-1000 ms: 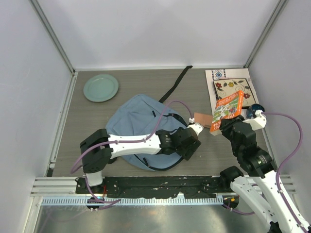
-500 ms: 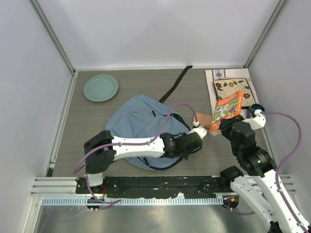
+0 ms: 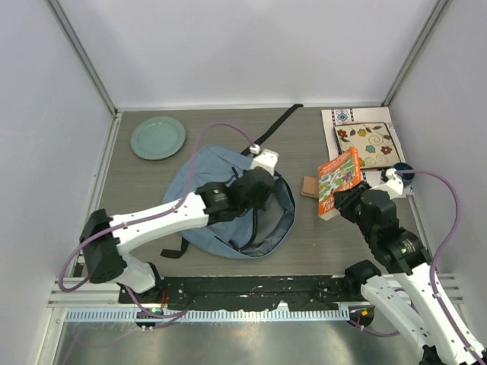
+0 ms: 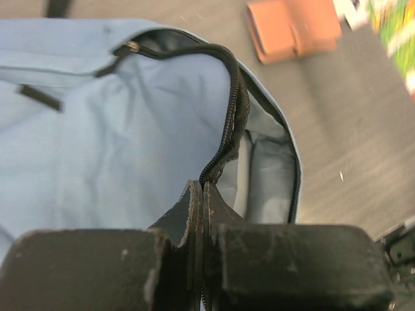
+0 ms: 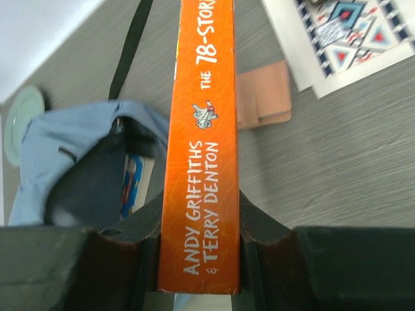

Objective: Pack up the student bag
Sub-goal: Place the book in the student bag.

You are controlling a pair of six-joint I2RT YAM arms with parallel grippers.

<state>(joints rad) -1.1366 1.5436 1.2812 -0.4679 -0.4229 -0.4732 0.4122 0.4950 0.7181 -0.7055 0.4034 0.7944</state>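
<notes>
The soft blue-grey student bag (image 3: 199, 173) slumps mid-way across the surface (image 3: 144, 182), its toothed zipper rim (image 4: 230, 97) pinched tight in the left hand (image 4: 202, 194). The right hand (image 5: 200, 214) is clamped on a glossy orange book (image 5: 201, 97), whose top is cut off.

The overhead camera looks down at the whole grey wood-grain table (image 3: 137, 190). Both wrist cameras sit low and close, each sharing the large light blue-grey fabric backpack (image 3: 209, 163).

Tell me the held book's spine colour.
Orange spine with white lettering; clearest in right wrist view.
</notes>
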